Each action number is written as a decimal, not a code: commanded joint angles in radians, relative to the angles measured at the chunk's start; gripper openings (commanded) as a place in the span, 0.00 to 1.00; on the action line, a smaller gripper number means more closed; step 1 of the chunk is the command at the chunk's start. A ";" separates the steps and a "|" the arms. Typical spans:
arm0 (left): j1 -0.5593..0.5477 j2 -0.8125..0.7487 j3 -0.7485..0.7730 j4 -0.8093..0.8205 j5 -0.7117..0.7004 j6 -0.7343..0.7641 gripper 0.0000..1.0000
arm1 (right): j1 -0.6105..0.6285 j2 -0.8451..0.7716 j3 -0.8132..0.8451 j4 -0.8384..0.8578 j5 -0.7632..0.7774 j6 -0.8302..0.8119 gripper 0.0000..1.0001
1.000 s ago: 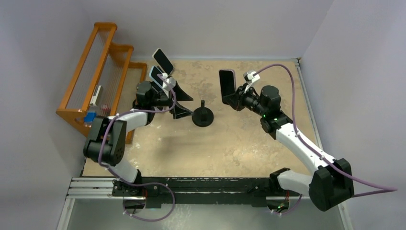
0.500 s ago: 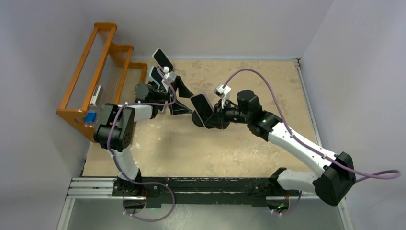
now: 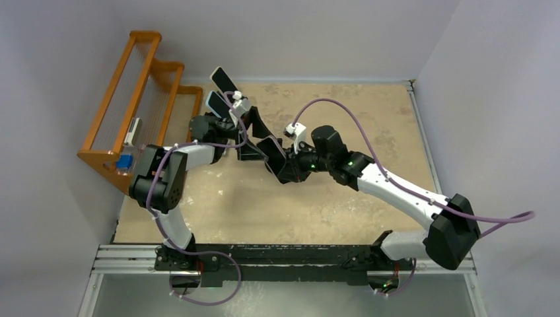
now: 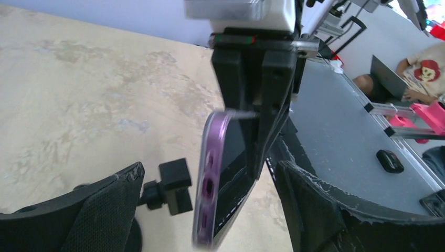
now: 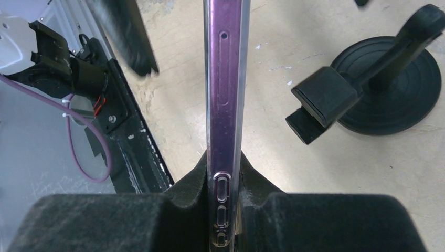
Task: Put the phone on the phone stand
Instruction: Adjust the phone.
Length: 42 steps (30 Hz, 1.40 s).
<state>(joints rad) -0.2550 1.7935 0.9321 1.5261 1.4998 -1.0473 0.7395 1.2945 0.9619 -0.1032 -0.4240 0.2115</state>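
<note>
Left claw (image 4: 210, 173) spread wide, right claw (image 5: 224, 170) clamped, seemingly near.

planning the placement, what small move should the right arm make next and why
Probably ease the phone further between the open left fingers for the handover: the right pincer grips it edge-on, and the left one sits open around it, not touching.

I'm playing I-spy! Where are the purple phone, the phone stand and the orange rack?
purple phone (image 5: 224, 94), right wrist view, its side edge.
phone stand (image 5: 399, 107), right wrist view, its round base.
orange rack (image 3: 145, 34), top external view, its top bar.
</note>
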 commanded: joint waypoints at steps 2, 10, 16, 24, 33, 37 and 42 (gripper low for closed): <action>-0.053 -0.020 0.059 0.184 0.025 -0.013 0.83 | 0.036 0.014 0.088 0.095 0.015 -0.011 0.00; -0.072 0.007 0.079 0.227 0.140 -0.056 0.00 | 0.043 -0.031 0.102 0.082 0.081 -0.022 0.00; -0.021 -0.057 0.024 0.229 0.046 -0.007 0.00 | 0.042 -0.227 -0.001 0.217 0.223 -0.004 0.39; -0.011 -0.156 -0.024 0.229 -0.303 0.071 0.00 | 0.042 -0.553 -0.559 1.133 0.278 0.140 0.95; -0.016 -0.247 0.001 0.231 -0.542 -0.016 0.00 | 0.041 -0.259 -0.686 1.736 0.181 0.168 0.92; -0.016 -0.298 0.019 0.231 -0.549 -0.071 0.00 | 0.041 -0.238 -0.667 1.753 0.181 0.145 0.91; -0.016 -0.322 0.002 0.231 -0.558 -0.115 0.00 | 0.035 -0.234 -0.638 1.731 0.173 0.120 0.92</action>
<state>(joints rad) -0.2687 1.5208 0.9058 1.5284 1.0286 -1.0920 0.7788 1.0653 0.2653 1.5234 -0.2306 0.3622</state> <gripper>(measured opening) 0.097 0.917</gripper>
